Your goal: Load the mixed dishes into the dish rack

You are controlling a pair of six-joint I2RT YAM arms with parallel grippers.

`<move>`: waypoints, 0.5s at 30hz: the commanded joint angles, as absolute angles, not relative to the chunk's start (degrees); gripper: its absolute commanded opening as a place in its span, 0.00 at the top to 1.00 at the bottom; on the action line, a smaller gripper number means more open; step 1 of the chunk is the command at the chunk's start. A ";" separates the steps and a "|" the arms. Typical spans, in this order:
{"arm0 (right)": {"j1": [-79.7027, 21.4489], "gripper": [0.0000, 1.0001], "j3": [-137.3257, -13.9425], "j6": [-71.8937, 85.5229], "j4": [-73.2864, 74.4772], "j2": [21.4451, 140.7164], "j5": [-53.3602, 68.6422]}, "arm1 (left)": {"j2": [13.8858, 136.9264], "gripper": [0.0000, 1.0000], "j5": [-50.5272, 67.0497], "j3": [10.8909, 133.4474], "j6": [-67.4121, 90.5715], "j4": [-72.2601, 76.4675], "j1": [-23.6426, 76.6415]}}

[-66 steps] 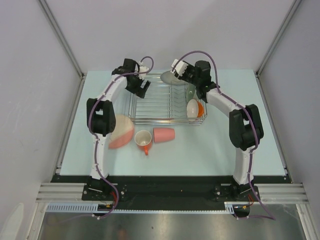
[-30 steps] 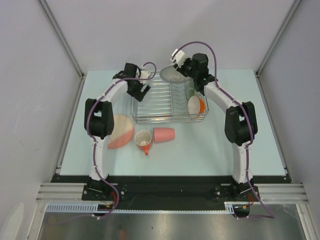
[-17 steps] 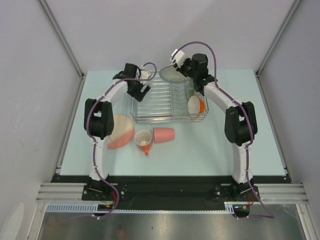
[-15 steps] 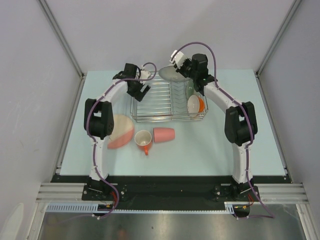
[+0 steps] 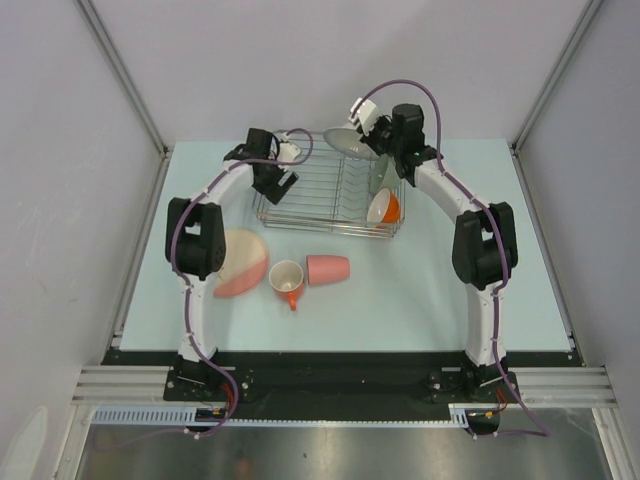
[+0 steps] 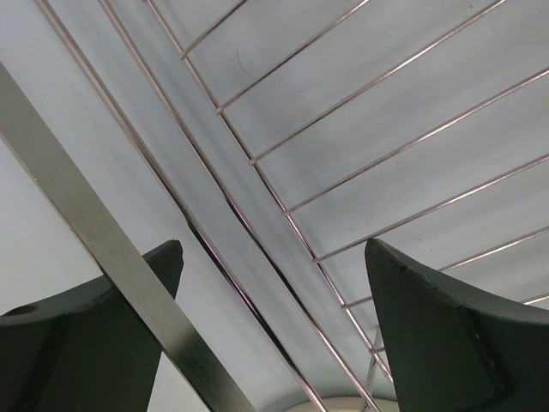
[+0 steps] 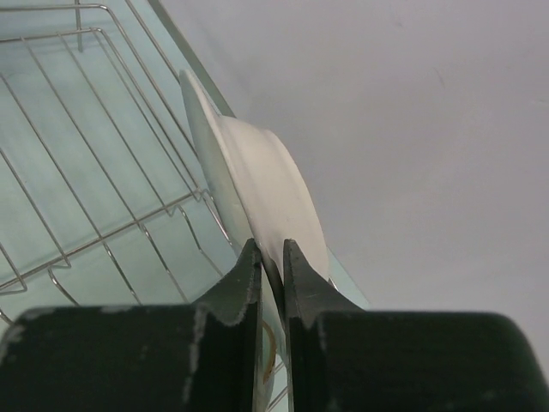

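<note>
The dish rack (image 5: 320,195) stands skewed at the back of the table. My right gripper (image 5: 366,130) is shut on the rim of a pale bowl (image 5: 345,143) and holds it tilted over the rack's back edge; the right wrist view shows the fingers (image 7: 270,249) pinching the bowl (image 7: 257,189). A small white and orange bowl (image 5: 395,207) and a pale greenish dish (image 5: 384,175) stand in the rack's right end. My left gripper (image 5: 281,182) is open astride the rack's left rim (image 6: 129,275). The wires (image 6: 343,163) fill the left wrist view.
On the table in front of the rack lie a whitish and pink plate (image 5: 245,278), an orange-handled white mug (image 5: 287,276) and a pink tumbler (image 5: 327,269) on its side. Grey walls close the back and both sides.
The rack has slid a little to the left and turned askew. My right gripper has carried the pale bowl slightly back and right. The left gripper stays at the rack's left rim.
</note>
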State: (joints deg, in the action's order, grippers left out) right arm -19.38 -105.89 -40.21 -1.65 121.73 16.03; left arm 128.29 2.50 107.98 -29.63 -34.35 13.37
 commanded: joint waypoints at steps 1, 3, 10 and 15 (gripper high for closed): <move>-18.90 0.94 -111.44 -31.56 -8.36 120.50 16.43 | 122.79 0.09 5.98 103.99 -33.65 -33.76 15.99; -18.63 0.94 -111.53 -30.59 -7.65 120.15 18.27 | 122.17 0.09 6.50 102.57 -34.71 -32.62 16.26; -15.39 0.97 -112.68 -21.99 -4.40 117.95 25.83 | 117.96 0.12 11.06 95.55 -41.82 -29.88 17.14; -13.54 1.00 -112.59 -21.71 1.82 116.46 28.91 | 114.45 0.15 19.41 91.86 -46.39 -31.73 17.49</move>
State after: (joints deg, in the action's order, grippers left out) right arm -14.57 -108.31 -32.36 2.63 121.67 25.87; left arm 120.53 4.86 95.13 -37.06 -28.08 13.89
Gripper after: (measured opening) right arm 0.098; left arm 0.881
